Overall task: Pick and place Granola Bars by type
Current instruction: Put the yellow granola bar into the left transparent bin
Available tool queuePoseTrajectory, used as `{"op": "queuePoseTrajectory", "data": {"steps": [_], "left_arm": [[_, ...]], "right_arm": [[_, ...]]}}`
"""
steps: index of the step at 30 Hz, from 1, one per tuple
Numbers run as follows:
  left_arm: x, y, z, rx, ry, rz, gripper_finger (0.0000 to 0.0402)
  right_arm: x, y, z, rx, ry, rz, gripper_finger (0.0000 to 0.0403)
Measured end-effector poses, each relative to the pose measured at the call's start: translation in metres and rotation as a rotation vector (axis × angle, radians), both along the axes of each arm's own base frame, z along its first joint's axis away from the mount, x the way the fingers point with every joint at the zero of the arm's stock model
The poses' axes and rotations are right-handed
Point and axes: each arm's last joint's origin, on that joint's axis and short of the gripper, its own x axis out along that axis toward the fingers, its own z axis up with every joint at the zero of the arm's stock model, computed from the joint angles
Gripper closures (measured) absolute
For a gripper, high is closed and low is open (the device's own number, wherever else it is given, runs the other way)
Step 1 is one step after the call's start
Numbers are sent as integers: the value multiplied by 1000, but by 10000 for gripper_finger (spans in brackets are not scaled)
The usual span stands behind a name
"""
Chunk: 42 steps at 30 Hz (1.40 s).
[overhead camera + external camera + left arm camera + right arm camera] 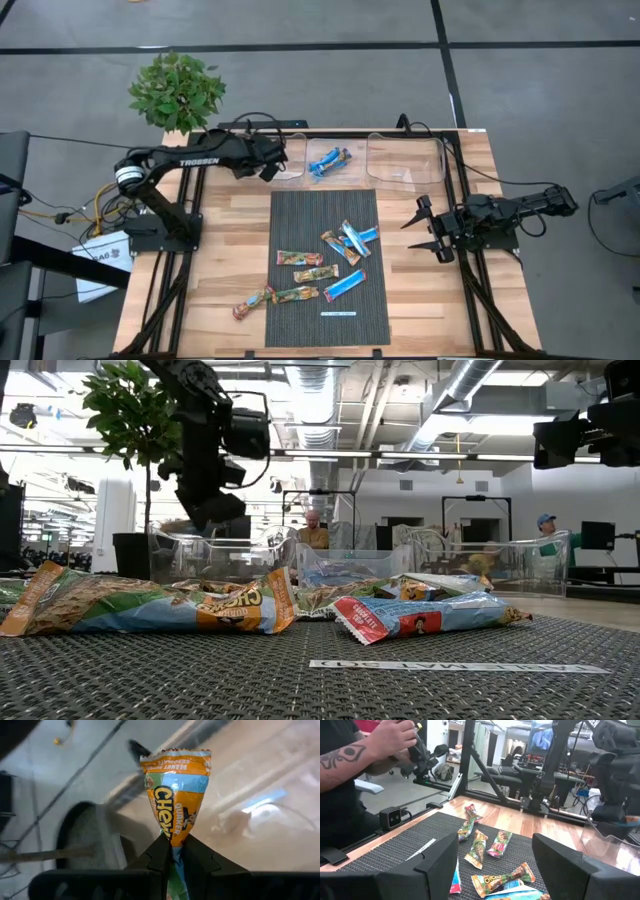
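Left gripper (172, 851): fingers clamped on the lower end of an orange-and-blue granola bar (173, 795), wrapper standing up out of the pinch. In the high view the gripper sits at the tabletop's far edge, at the near-left rim of the left clear bin (292, 172); whether it is fully over the bin, cannot tell.

Judgement: step in hand is the drop. Carry the bar past the rim before letting go; thin wall, light wrapper, could catch and slide out. Middle bin (330, 165) already holds blue bars; keep this type out of it.

Remaining bars (318, 258) lie scattered on the dark mat (290, 215) at mid-tabletop.

Right gripper (428, 232): fingers apart, waiting at the mat's right edge.
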Motion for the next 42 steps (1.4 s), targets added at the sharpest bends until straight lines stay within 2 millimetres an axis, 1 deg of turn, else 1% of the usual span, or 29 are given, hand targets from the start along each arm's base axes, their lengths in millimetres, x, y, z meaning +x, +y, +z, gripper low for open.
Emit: {"op": "queuePoseTrajectory", "data": {"steps": [5, 13, 16, 21, 26, 29, 33, 38, 42], "left_arm": [[2, 2, -2, -4, -15, -2, 348], [5, 3, -3, 1, -27, -10, 280], [6, 3, -3, 6, -34, -14, 262], [9, 1, -3, 11, -43, -32, 251], [21, -10, 0, 36, -63, -142, 252], [32, -23, 5, 62, -87, -240, 253], [43, -49, 16, 92, -102, -404, 253], [49, -91, 29, 107, -105, -618, 253], [50, -130, 36, 56, -108, -837, 253]], "right_arm": [[0, 0, 0, 0, 0, 0, 154], [0, 0, 0, 0, 0, 0, 154], [0, 0, 0, 0, 1, 0, 154], [0, 0, 0, 0, 0, 0, 154], [0, 0, 0, 0, 0, 0, 154], [0, 0, 0, 0, 0, 0, 154], [0, 0, 0, 0, 0, 0, 154], [0, 0, 0, 0, 0, 0, 154], [0, 0, 0, 0, 0, 0, 154]]}}
